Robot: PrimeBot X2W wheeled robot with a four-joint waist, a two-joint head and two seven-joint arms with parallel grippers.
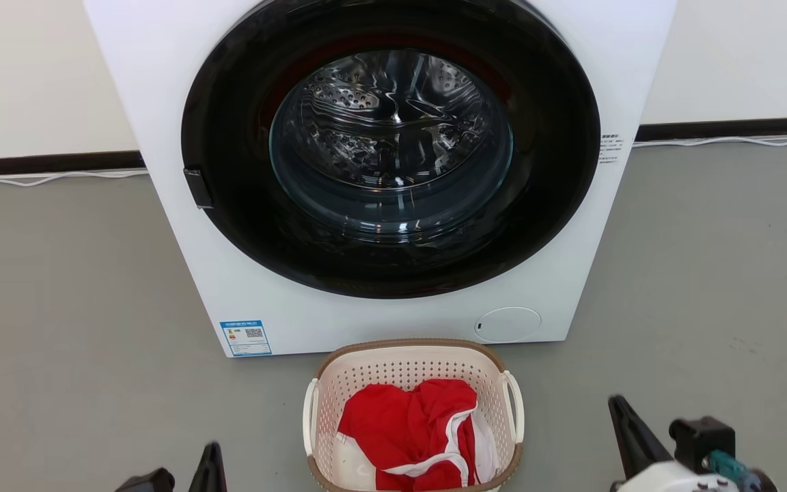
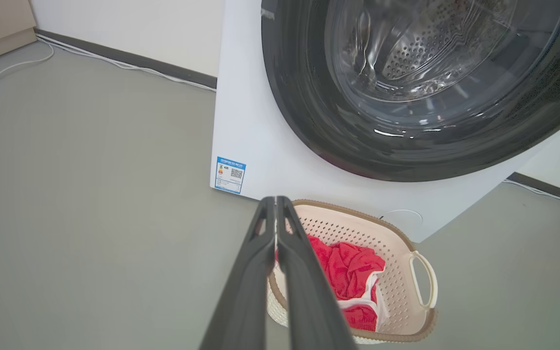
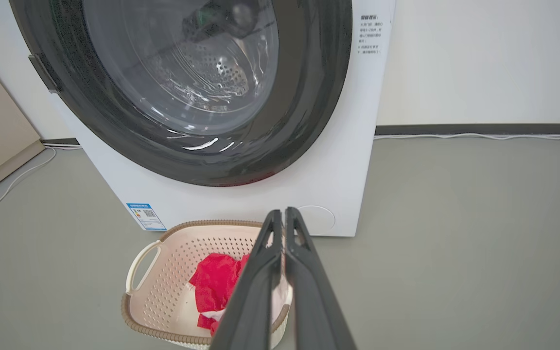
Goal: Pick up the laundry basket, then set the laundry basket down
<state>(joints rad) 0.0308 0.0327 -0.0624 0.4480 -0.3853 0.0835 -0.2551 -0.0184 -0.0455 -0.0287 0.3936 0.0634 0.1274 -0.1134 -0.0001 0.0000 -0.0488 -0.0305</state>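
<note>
Floor (image 1: 59, 307), smooth and grey, carries the small cream-white perforated plastic laundry basket (image 1: 400, 369), rounded-rectangular with a brown woven-look rim. It stands upright just in front of the large white front-loading washing machine (image 1: 161, 82), below the machine's round black door (image 1: 229, 232) and near a round white cover (image 1: 507, 324) low on the front panel. A white loop handle (image 1: 310, 417) sits on the basket's left side and a second white loop handle (image 1: 515, 410) on its right. Inside lies a crumpled red garment with white trim (image 1: 404, 427), heaped toward the near end, with the basket's perforated far wall bare above it. Through the door's glass a shiny steel drum (image 1: 390, 130) shows. A blue-and-white label (image 1: 246, 337) is stuck at the lower left corner of the machine's front, to the left of the basket. Behind the machine a dark skirting strip (image 1: 45, 162) runs along the pale wall, and a thin white cable (image 1: 45, 180) lies on the floor just beside it.

The left pincer (image 2: 276, 201) is fully closed, its two long dark fingers pressed together along their length with nothing between them. In the head view it sits low at the basket's left, apart from the near handle. The right pincer (image 3: 283, 214) is likewise closed and empty, and in the head view it sits at the basket's right, apart from that side's handle. Neither pincer touches the basket.
</note>
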